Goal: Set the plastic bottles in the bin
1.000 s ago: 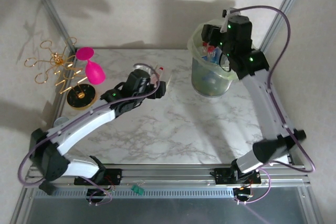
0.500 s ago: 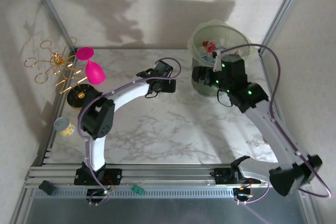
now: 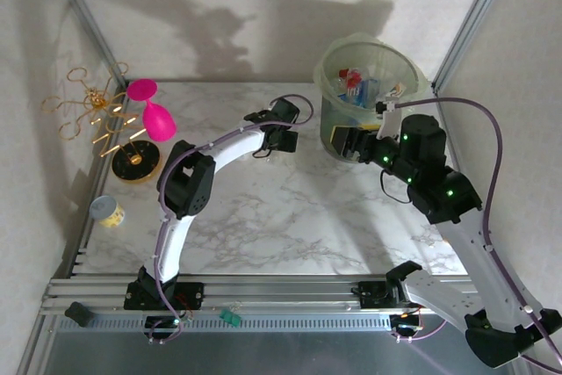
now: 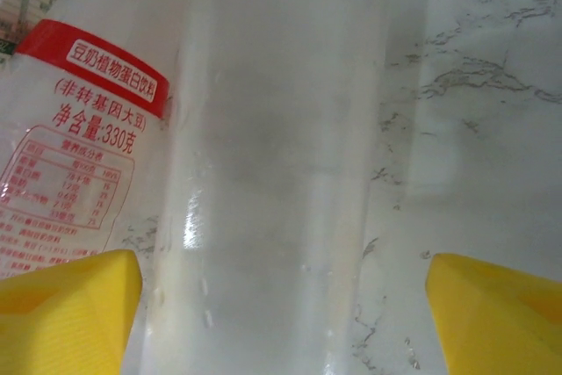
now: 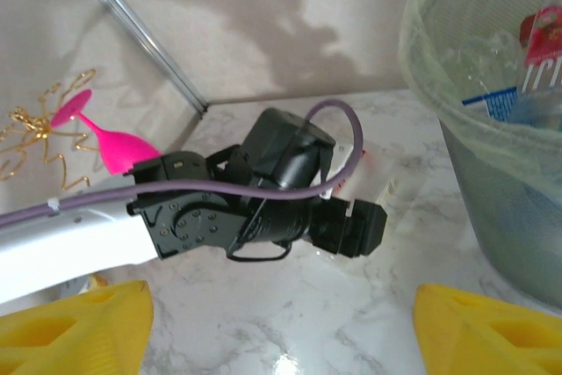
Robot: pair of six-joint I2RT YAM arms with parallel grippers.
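Note:
A clear bottle (image 4: 263, 155) lies on the marble between my left gripper's (image 4: 281, 305) yellow fingers (image 4: 61, 305), which stand wide apart around it. From above, the left gripper (image 3: 283, 136) reaches over the back middle of the table. In the right wrist view a sliver of a bottle (image 5: 373, 183) pokes out beyond the left gripper (image 5: 351, 221). The pale-green bin (image 3: 327, 68) at the back right holds several bottles (image 3: 356, 85). My right gripper (image 3: 349, 141) hangs open and empty just in front of the bin (image 5: 439, 59).
A pink goblet (image 3: 151, 117) and a gold wire stand (image 3: 92, 111) sit at the back left. A small tin (image 3: 107, 211) lies by the left edge. Metal frame posts rise at both back corners. Bare marble spreads across the table's middle and front.
The right gripper has come away from above the bin and dropped to its front side. The left arm has lowered its gripper around the bottle.

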